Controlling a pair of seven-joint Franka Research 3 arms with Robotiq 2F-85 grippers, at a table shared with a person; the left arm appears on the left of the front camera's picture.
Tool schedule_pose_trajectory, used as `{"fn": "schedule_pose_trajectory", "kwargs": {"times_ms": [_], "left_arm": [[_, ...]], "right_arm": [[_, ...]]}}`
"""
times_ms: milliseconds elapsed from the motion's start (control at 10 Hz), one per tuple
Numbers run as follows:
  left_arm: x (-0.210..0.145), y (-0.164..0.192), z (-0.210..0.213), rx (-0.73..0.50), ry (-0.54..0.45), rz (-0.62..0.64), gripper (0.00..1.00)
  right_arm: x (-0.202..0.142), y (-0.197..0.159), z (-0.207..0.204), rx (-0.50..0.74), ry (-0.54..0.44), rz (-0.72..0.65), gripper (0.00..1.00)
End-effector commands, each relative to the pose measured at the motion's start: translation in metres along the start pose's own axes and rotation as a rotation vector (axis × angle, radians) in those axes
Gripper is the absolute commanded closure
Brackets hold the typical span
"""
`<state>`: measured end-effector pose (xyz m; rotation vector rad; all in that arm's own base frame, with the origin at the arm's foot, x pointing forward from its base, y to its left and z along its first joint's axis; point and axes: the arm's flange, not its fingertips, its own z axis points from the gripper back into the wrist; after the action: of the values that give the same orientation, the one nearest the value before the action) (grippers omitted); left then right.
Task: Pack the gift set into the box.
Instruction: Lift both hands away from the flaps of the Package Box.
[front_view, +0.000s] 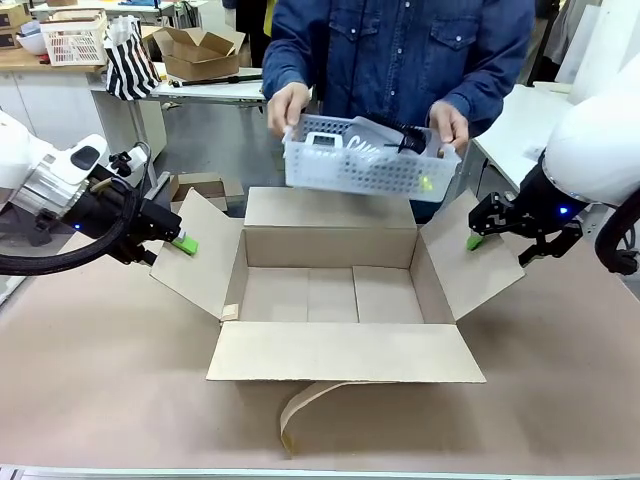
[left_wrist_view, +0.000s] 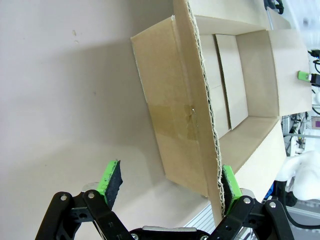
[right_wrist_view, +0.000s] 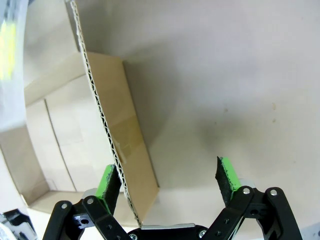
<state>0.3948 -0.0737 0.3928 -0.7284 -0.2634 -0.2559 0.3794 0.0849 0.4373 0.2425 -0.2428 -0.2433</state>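
A person (front_view: 400, 50) holds the gift set (front_view: 365, 165), long axis left-to-right, over the far edge of the box (front_view: 330, 247), with the left fingers (left_wrist_view: 111, 181) and right fingers (right_wrist_view: 226, 175) spread astride its side flaps.

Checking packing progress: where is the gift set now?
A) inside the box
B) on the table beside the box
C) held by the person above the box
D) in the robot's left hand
C: the person holds the gift set in the air over the open box.
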Motion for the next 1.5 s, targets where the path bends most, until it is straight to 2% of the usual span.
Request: {"fn": "schedule_pose_trajectory", "kwargs": {"times_ms": [0, 1400], "left_arm": [[-0.0015, -0.0002, 0.0013, -0.011, 0.001, -0.015, 0.0], [-0.0015, -0.0002, 0.0013, -0.011, 0.001, -0.015, 0.0]], "right_arm": [[-0.0006, 0.0005, 0.0021, -0.015, -0.004, -0.013, 0.0], [-0.0006, 0.0005, 0.0021, -0.015, -0.004, -0.013, 0.0]]}}
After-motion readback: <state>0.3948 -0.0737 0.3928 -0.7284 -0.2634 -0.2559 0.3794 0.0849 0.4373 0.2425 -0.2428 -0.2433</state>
